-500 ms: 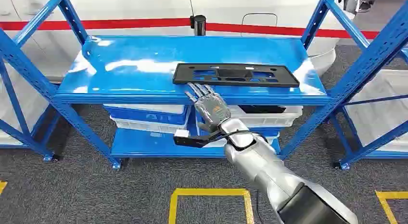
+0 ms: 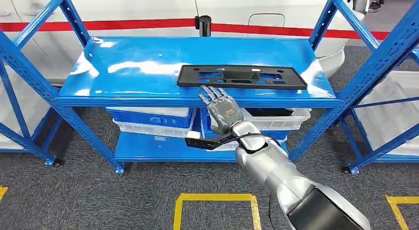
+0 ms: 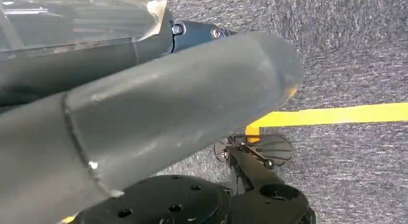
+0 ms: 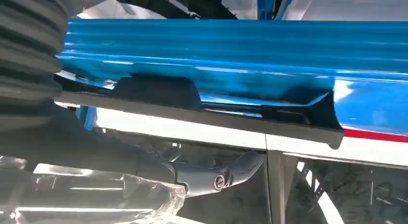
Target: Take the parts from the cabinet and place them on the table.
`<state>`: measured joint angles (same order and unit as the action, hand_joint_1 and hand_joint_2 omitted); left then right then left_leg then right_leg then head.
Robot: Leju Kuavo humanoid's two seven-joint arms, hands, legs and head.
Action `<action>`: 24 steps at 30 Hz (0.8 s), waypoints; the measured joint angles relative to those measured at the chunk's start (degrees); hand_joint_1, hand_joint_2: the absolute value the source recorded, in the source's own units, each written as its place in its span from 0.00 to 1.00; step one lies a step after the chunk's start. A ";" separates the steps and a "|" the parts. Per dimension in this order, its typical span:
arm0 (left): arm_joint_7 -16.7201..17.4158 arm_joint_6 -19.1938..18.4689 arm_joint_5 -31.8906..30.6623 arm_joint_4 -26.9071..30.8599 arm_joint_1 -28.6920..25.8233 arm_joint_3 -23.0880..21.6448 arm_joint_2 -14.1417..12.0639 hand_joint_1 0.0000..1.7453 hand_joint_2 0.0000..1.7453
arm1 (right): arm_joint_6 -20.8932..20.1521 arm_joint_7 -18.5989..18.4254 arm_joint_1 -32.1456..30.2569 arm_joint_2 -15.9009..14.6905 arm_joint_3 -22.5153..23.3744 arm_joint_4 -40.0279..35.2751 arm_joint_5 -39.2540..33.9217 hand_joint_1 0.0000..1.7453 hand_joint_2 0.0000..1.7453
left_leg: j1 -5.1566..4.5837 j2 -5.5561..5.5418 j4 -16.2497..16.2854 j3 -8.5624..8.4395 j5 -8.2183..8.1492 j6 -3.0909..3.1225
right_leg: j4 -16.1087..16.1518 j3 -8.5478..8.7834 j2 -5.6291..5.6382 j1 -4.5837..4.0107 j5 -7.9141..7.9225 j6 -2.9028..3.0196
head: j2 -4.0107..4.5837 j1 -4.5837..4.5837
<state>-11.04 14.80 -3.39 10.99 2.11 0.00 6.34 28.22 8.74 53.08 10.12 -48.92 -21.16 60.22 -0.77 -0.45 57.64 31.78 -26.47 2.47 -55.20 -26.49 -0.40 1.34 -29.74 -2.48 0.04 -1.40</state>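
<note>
While my right hand (image 2: 221, 110) hovers empty, fingers spread, just before the blue shelf (image 2: 148, 67), the black plastic panel (image 2: 241, 75) lies flat on it

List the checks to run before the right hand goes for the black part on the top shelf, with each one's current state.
1. Black part lies flat on the top shelf, near its front edge: ok.
2. Right hand holds nothing, fingers spread: ok.
3. Right hand in contact with the part: not ok; it sits just short of the shelf's front edge, fingertips below the part.
4. Nothing lies between hand and part: ok.
5. Hand lined up with the part's left half: ok in the head view.
6. Left hand free: cannot tell; its fingers are too close to the camera.
</note>
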 joint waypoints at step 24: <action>0.81 0.81 -0.26 -0.24 0.40 0.04 -0.33 0.00 0.00 | 0.85 0.72 1.52 -1.40 2.93 1.20 -0.63 0.00 1.00 | 0.29 -0.27 6.22 0.78 -3.14 -1.42 | -1.79 -7.05 0.51 -0.32 5.10 3.62 | 0.00 -0.76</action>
<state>-10.23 15.61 -3.65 10.76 2.51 0.04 6.01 29.07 9.46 54.60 8.72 -45.99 -19.96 59.58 -0.48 -0.72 63.86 32.56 -29.60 1.05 -56.99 -33.55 0.11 1.02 -24.63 1.14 0.04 -2.16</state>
